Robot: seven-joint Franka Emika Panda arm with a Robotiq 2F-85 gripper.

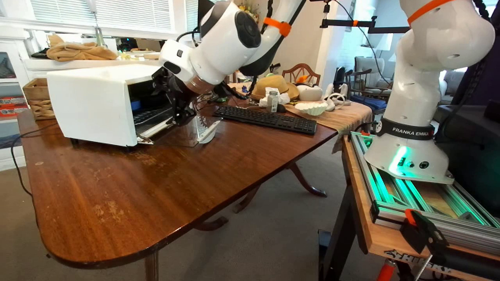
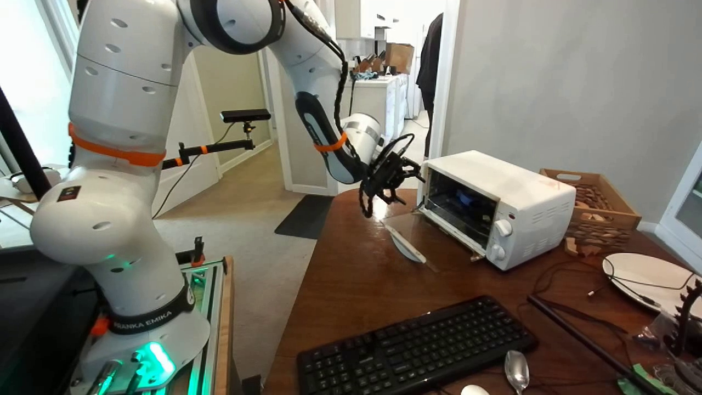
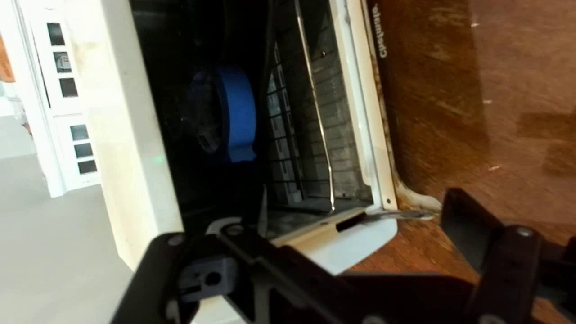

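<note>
My gripper (image 1: pixel 168 97) is at the open front of a white toaster oven (image 1: pixel 90 105), near one end of the opening. In the wrist view its fingers (image 3: pixel 360 216) are wide apart with nothing between them. It also shows empty in an exterior view (image 2: pixel 410 187). The oven's glass door (image 3: pixel 432 90) is lowered, with its white handle (image 2: pixel 405 244) above the table. A roll of blue tape (image 3: pixel 240 110) is inside the oven, above the wire rack (image 3: pixel 315 103); it also shows in both exterior views (image 1: pixel 135 105) (image 2: pixel 466 197). The oven's dark interior hides what supports it.
A black keyboard (image 2: pixel 417 345) lies on the wooden table (image 1: pixel 117 187), with a spoon (image 2: pixel 516 370) beside it. A wicker basket (image 2: pixel 603 219) stands beside the oven. A white plate (image 2: pixel 647 274) and cables lie nearby. A straw hat (image 1: pixel 273 86) and bottle (image 1: pixel 272 101) are farther along.
</note>
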